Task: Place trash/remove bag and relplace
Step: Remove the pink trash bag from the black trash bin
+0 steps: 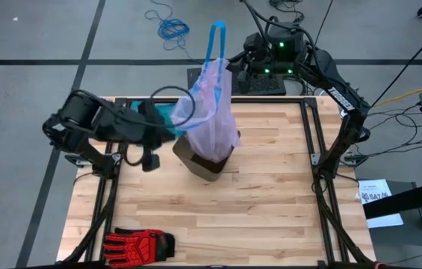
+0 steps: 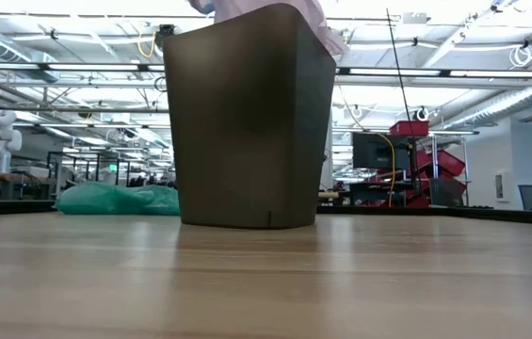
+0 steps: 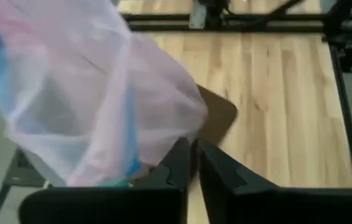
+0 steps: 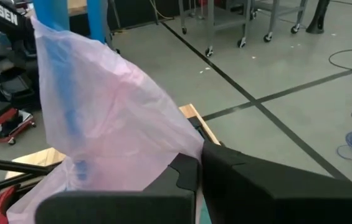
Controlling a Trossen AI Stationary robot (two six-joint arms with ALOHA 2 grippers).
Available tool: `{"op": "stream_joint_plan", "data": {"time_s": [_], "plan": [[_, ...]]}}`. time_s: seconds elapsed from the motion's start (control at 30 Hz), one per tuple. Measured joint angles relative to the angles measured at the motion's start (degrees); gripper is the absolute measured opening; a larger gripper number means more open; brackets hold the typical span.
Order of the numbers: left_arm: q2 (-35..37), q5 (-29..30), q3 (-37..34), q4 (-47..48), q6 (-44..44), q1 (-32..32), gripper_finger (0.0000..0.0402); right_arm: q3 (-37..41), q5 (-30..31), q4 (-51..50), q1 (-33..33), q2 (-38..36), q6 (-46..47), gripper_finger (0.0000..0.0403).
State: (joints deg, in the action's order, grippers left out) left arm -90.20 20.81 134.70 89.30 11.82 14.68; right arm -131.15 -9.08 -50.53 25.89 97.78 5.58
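At the centre of the high view stands the pale butcher-block wooden table (image 1: pixel 270 194), and on it, slightly left of middle, the dark brown tapered plastic bin (image 1: pixel 199 161), upright. Rising out of that bin is the bag (image 1: pixel 214 104), a thin translucent pink-lavender liner, stretched tall towards the top of the frame, its lower end down inside the bin and its blue drawstring loop (image 1: pixel 216 37) at the very top. The film is crumpled and slack, with a dark shape showing through near the bottom.

The right gripper (image 4: pixel 200 171), in the upper middle of the high view, has its fingers fully closed; it sits right against the film, and I judge it to be pinching the upper bag. The left gripper (image 3: pixel 194 163), at left of centre, has its fingers nearly together with only a thin gap; the film hangs beyond them, and they do not hold it.

The step in hand appears to be fitting the liner into the bin. Doing it well means opening the liner with the left gripper and drawing it down into and over the bin.

Behind the bin lies a teal-green translucent plastic bag (image 2: pixel 115 199); a red and black work glove (image 1: pixel 140 243) rests at lower left
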Motion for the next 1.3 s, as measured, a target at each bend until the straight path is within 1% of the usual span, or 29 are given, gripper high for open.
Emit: {"op": "stream_joint_plan", "data": {"time_s": [0.1,0.17,0.3,0.4,0.47,0.57,0.77,0.9,0.97,1.13,1.2,1.3], "plan": [[-1.93,-0.12,0.01,0.62,1.39,0.98,0.0059,0.00,0.00,-0.02,0.00,0.00,-0.02,0.0000],[-3.47,1.08,-0.03,0.65,1.49,1.61,0.0078,0.00,0.00,-0.04,0.00,0.00,-0.18,0.0000],[-6.51,6.09,-0.14,0.65,2.85,1.70,0.0113,0.00,-0.18,-0.15,0.00,0.00,-0.66,0.0000],[-7.99,11.33,-0.14,0.67,4.30,1.70,0.0130,0.00,-0.35,-0.50,0.00,-0.18,-1.02,0.0000],[-8.54,14.57,-0.14,0.67,5.97,1.83,0.0134,0.00,-0.37,-0.76,0.00,-0.57,-1.84,0.0000],[-8.43,17.07,-0.14,0.67,8.80,1.85,0.0135,0.00,-0.42,-0.80,0.00,-1.38,-2.42,0.0000],[-6.40,16.58,-0.14,0.69,15.82,3.55,0.0135,0.00,-0.44,-0.83,0.15,-2.78,-2.82,0.0000],[-6.05,16.01,-0.12,0.69,17.29,5.19,0.0135,0.00,-0.49,-1.11,0.15,-3.52,-2.82,0.0000],[-6.09,15.59,-1.94,0.61,17.52,5.55,0.0135,0.00,-0.49,-1.22,0.15,-3.61,-2.82,0.0000],[-5.86,15.54,-9.91,0.83,17.92,5.59,0.0135,0.00,-0.51,-1.26,0.12,-3.74,-2.71,0.0000],[-5.59,17.22,-11.76,0.84,18.71,5.57,0.0135,0.00,-0.62,-1.26,-0.13,-3.84,-2.67,0.0000],[-5.52,19.19,-12.27,0.66,19.40,5.59,0.0135,0.00,-1.46,-1.27,-0.13,-4.06,-2.62,0.0000]]}}
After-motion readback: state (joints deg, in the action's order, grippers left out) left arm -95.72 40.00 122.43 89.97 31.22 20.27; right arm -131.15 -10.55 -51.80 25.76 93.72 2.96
